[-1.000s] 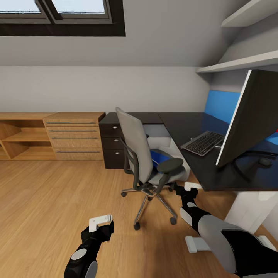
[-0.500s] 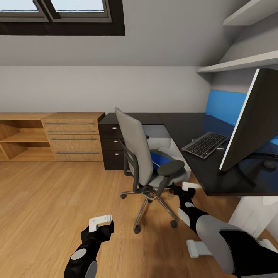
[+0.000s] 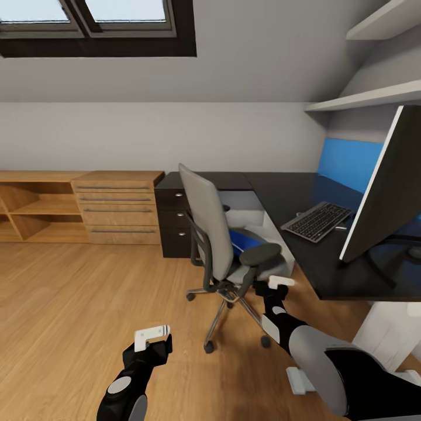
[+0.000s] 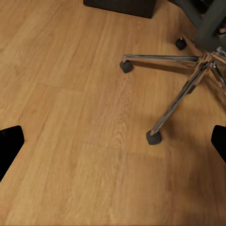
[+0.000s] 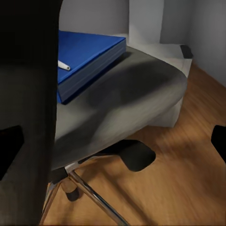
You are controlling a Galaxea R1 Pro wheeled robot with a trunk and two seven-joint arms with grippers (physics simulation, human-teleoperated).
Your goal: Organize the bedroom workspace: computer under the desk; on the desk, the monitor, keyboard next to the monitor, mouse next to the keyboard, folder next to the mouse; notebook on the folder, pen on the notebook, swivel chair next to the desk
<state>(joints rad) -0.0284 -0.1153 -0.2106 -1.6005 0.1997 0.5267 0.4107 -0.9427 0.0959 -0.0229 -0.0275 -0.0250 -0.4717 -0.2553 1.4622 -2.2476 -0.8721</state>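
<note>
The grey swivel chair (image 3: 211, 234) stands on the floor in front of the black desk (image 3: 292, 196). The blue folder (image 3: 242, 239) lies on its seat. In the right wrist view a white pen (image 5: 64, 66) rests on the folder (image 5: 89, 47) above the seat (image 5: 127, 89). My right gripper (image 3: 279, 283) is open beside the chair's armrest (image 3: 260, 252). My left gripper (image 3: 153, 337) hangs open over the floor, near the chrome base (image 4: 188, 80). The keyboard (image 3: 318, 221) and the monitor (image 3: 389, 187) are on the desk. A pale box (image 3: 250, 209) sits under the desk behind the chair.
A light-wood cabinet (image 3: 117, 206) with drawers and shelves lines the back wall on the left. Black desk drawers (image 3: 174, 219) stand beside it. Wall shelves (image 3: 374, 96) hang above the desk. Open wood floor (image 3: 70, 316) lies to the left of the chair.
The whole head view has shifted a little rightward, so the camera moved. My right gripper sits slightly closer to the chair's armrest. The left arm holds its pose.
</note>
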